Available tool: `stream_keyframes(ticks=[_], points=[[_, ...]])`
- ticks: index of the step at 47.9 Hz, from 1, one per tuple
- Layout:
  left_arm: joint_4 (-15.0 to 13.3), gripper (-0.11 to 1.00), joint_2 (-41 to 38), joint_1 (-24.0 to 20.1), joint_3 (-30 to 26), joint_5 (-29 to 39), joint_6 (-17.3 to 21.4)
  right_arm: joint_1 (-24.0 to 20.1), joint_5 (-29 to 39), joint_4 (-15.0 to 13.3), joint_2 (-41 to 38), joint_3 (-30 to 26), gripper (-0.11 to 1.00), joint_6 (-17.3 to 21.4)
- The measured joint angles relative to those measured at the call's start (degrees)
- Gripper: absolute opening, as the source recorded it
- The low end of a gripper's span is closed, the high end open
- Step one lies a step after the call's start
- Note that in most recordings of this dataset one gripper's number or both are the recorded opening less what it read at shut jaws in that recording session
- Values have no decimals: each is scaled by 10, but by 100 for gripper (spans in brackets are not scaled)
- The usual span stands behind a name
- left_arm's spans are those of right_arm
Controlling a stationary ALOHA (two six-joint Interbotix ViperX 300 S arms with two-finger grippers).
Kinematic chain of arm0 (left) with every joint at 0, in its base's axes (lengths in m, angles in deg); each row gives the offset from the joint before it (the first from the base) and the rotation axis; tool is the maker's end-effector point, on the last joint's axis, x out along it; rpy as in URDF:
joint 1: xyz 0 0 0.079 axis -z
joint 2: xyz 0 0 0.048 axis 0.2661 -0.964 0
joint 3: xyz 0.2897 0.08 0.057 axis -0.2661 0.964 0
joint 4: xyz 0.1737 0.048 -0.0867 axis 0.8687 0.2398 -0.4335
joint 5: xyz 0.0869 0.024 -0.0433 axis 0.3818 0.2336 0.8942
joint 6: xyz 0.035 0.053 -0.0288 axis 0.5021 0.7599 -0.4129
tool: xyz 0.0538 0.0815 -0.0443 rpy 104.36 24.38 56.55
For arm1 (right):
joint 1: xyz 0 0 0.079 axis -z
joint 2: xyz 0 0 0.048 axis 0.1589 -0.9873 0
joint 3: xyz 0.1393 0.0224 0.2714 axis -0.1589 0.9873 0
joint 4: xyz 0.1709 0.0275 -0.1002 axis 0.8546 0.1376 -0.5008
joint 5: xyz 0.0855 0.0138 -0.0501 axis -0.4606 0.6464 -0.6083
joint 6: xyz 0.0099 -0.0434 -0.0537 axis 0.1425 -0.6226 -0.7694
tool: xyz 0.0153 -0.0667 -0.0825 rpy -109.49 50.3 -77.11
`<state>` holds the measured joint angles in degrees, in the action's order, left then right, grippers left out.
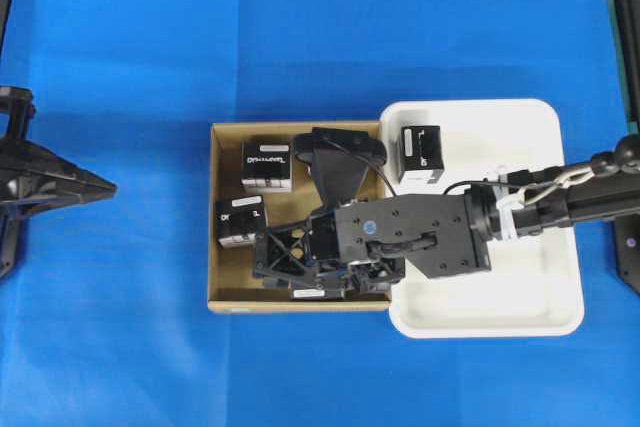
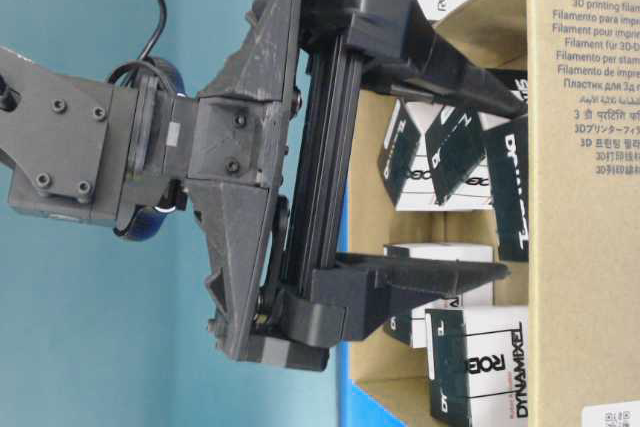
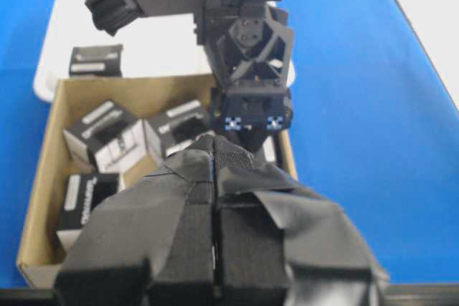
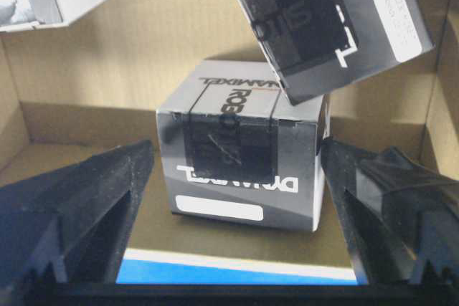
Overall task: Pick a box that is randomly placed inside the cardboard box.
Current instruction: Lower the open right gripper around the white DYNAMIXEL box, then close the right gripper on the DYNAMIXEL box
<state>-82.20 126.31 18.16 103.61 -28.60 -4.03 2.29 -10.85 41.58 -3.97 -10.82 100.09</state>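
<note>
Right gripper [image 4: 237, 177] is down in the cardboard box [image 1: 228, 299], fingers [image 4: 79, 198] spread wide either side of a box [image 4: 240, 159], not touching. Left gripper [image 3: 214, 177] sits pinched together, well left.

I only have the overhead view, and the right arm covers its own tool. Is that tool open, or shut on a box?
Observer: Open. In the right wrist view the right tool straddles one black box, with a gap on each side.
Operator: Anything on top of that box?
Observer: A second black box sits tilted, its lower corner seemingly against the first one's top.
Operator: Is the tool down inside?
Observer: The table-level view shows its fingers reaching past the rim of the cardboard box.
</note>
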Motion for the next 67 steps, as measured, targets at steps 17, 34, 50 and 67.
stream_keyframes(ticks=[17, 34, 50, 67], points=[[0, -7, 0, 2, -1, 0, 0, -2, -2, -1, -4, 2, 98, 1], [0, -7, 0, 4, -1, 0, 0, -2, 7, -1, -21, -2, 98, 1], [0, -7, -1, 4, 0, 0, 0, -4, 8, -2, -36, -1, 98, 1], [0, -7, -1, 4, 0, 0, 0, -6, 38, 1, -37, -11, 74, 2]])
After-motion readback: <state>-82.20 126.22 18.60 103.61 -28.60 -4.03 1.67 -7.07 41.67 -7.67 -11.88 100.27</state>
